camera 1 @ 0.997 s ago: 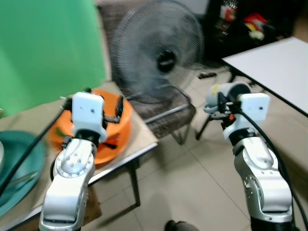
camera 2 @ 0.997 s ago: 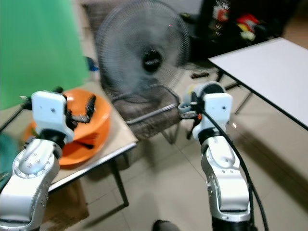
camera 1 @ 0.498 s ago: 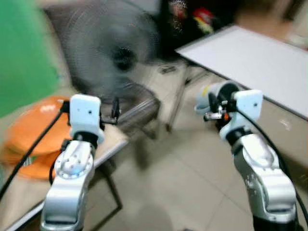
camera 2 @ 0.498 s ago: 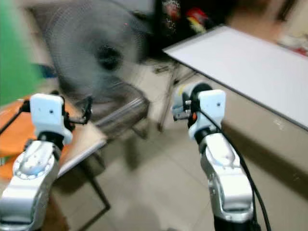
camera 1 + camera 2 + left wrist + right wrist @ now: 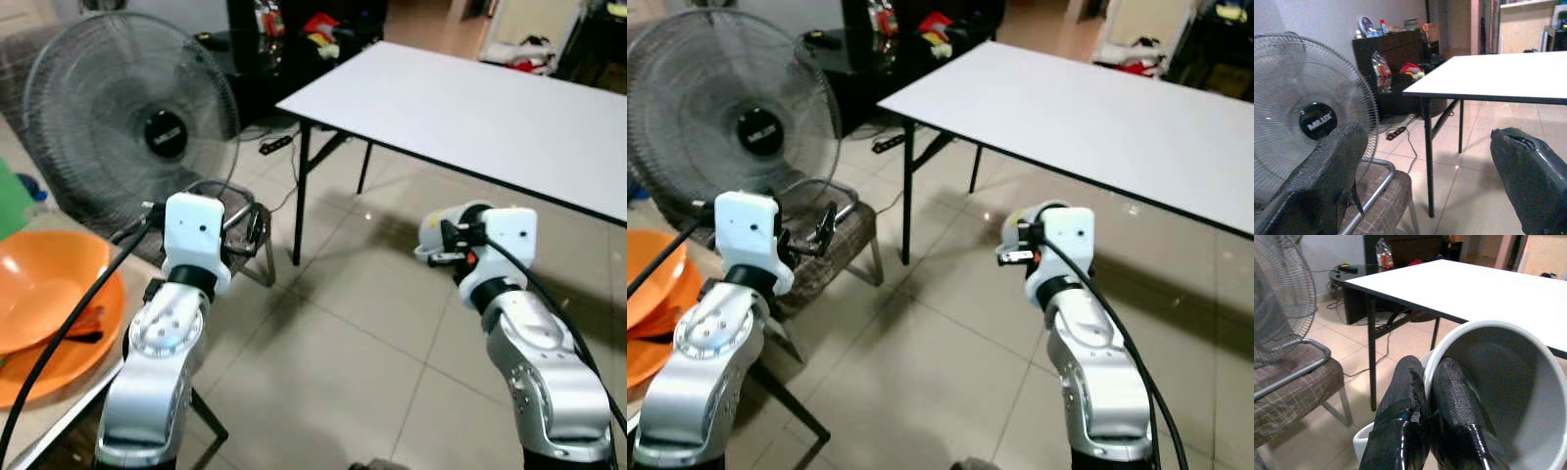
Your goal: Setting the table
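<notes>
Out in front of me over the tiled floor (image 5: 343, 343), my right gripper (image 5: 1430, 396) is pinched tight on the rim of a white cup (image 5: 1508, 377), one finger inside and one outside, holding it tipped on its side. The white table (image 5: 470, 98) is just ahead, and the cup is short of its edge, not on it. My left gripper (image 5: 1425, 161) is wide open with nothing in it, hanging near the chair (image 5: 838, 240) and the fan (image 5: 127, 117). An orange bowl (image 5: 44, 294) sits on the small table (image 5: 49, 416) to my left.
</notes>
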{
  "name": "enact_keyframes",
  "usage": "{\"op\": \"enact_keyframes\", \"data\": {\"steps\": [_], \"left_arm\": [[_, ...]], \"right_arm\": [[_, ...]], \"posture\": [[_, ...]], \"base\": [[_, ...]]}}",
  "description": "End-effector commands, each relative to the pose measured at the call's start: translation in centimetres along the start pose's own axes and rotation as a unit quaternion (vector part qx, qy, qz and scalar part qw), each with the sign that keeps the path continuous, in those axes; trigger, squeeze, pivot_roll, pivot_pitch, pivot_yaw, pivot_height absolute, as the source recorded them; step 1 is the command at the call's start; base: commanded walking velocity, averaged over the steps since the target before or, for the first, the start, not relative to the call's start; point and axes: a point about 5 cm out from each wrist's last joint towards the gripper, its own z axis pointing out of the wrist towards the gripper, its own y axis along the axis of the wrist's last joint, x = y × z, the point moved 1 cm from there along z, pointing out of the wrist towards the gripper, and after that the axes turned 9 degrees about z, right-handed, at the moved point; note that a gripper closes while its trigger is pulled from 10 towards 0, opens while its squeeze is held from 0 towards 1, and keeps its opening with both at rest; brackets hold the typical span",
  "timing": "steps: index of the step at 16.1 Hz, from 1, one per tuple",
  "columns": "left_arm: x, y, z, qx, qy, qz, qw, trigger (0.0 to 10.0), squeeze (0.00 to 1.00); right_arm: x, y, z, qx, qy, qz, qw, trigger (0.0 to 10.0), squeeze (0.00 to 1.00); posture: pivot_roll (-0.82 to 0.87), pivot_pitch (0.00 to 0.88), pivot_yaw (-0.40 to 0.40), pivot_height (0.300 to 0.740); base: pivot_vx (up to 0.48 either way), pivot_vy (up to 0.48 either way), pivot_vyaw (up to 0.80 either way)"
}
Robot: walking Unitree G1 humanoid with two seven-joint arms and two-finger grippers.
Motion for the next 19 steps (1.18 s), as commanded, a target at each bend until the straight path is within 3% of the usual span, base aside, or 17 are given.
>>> {"op": "enact_keyframes", "data": {"steps": [1,4,7,11,19], "left_arm": [[0.3,0.3,0.2,-0.007,0.000,-0.001,1.000,10.0,0.00],[0.2,0.1,0.2,-0.004,-0.003,-0.004,1.000,10.0,0.00],[0.2,0.0,0.3,-0.003,-0.002,-0.003,1.000,10.0,0.00],[0.3,-0.1,0.1,-0.002,-0.002,-0.003,1.000,10.0,0.00],[0.9,-0.4,0.2,0.004,0.012,0.001,1.000,10.0,0.00]], "right_arm": [[0.6,0.3,-0.1,-0.002,0.021,-0.004,1.000,10.0,0.00],[1.1,0.5,-0.2,-0.011,0.032,-0.015,0.999,10.0,0.00],[1.1,1.3,0.0,-0.040,0.023,-0.071,0.996,10.0,0.00],[1.5,1.0,0.1,-0.026,0.049,-0.044,0.997,10.0,0.00],[1.6,1.4,0.6,-0.041,0.055,-0.038,0.997,10.0,0.00]], "posture": [[0.08,0.000,0.016,0.740],[0.07,0.000,0.015,0.740],[0.08,0.000,0.011,0.740],[0.08,0.000,0.008,0.740],[0.08,0.000,-0.002,0.740]], "base": [[0.270,0.000,0.00],[0.273,0.000,0.00],[0.275,0.000,0.00],[0.274,0.000,0.00],[0.292,0.000,-0.25]]}}
